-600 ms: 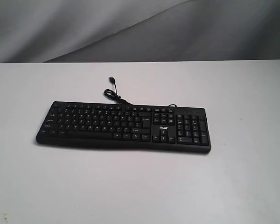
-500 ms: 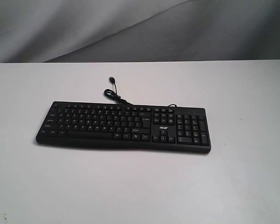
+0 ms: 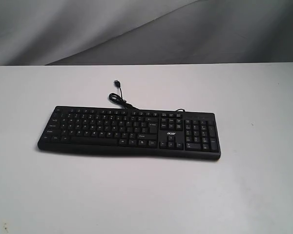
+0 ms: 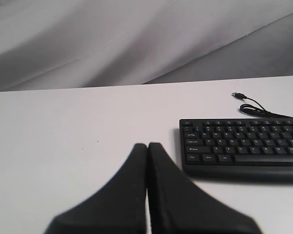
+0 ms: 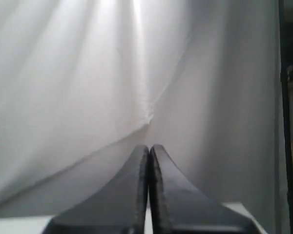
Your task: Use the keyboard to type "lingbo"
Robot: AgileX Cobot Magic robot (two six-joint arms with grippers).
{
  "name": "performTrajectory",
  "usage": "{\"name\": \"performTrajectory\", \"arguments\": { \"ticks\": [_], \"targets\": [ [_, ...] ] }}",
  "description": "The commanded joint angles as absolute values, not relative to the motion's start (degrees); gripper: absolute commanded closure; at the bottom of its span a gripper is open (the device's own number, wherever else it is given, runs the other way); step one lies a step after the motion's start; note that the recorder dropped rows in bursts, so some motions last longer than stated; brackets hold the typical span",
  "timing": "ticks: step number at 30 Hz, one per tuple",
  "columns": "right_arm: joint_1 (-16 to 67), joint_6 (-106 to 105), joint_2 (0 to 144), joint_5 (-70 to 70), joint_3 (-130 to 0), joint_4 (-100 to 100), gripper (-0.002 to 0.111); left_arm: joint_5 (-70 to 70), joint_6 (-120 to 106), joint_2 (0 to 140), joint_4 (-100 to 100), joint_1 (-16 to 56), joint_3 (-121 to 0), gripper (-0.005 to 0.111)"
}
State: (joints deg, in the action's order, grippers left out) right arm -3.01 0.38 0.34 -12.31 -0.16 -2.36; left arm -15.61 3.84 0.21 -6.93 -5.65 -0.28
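The long black keyboard point(image 3: 129, 132) lies flat in the middle of the white table point(image 3: 146, 195), number pad to the right, with its thin cable point(image 3: 122, 100) curling away behind it. Neither arm shows in the exterior view. In the left wrist view my left gripper point(image 4: 147, 146) is shut with nothing in it, hovering over bare table beside the keyboard's point(image 4: 244, 148) Ctrl-and-Shift end. My right gripper point(image 5: 149, 147) is shut too, holding nothing, and faces the white curtain; no keyboard appears in that view.
A grey-white draped curtain point(image 3: 136, 29) hangs behind the table's far edge. A dark vertical pole point(image 5: 285, 122) stands at the side of the right wrist view. The USB plug point(image 3: 116, 83) rests loose on the table.
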Motion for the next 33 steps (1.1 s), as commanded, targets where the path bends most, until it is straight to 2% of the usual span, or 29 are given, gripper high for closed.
{"name": "performTrajectory", "arguments": {
  "ticks": [1, 4, 9, 15, 20, 26, 33],
  "targets": [
    [-3.4, 16.6, 0.0, -34.7, 0.0, -2.1, 0.108, -15.2, 4.0, 0.0, -6.7, -5.7, 0.0, 0.106],
    [-3.4, 22.8, 1.3, -34.9, -3.1, 2.2, 0.108, -15.2, 4.0, 0.0, -6.7, -5.7, 0.0, 0.106],
    [-3.4, 26.1, 16.4, -19.2, -18.7, 10.6, 0.108, -15.2, 4.0, 0.0, -6.7, -5.7, 0.0, 0.106],
    [-3.4, 30.6, 45.8, 0.8, -43.6, 22.4, 0.108, -15.2, 4.0, 0.0, -6.7, -5.7, 0.0, 0.106],
    [-0.8, 21.8, 68.8, 22.2, -63.3, 22.5, 0.108, -15.2, 4.0, 0.0, -6.7, -5.7, 0.0, 0.106],
    [4.4, -5.0, 90.7, 39.6, -79.0, 10.5, 0.108, -15.2, 4.0, 0.0, -6.7, -5.7, 0.0, 0.106],
    [13.1, -59.2, 107.4, 41.9, -82.7, -28.8, 0.108, -15.2, 4.0, 0.0, -6.7, -5.7, 0.0, 0.106]
  ]
}}
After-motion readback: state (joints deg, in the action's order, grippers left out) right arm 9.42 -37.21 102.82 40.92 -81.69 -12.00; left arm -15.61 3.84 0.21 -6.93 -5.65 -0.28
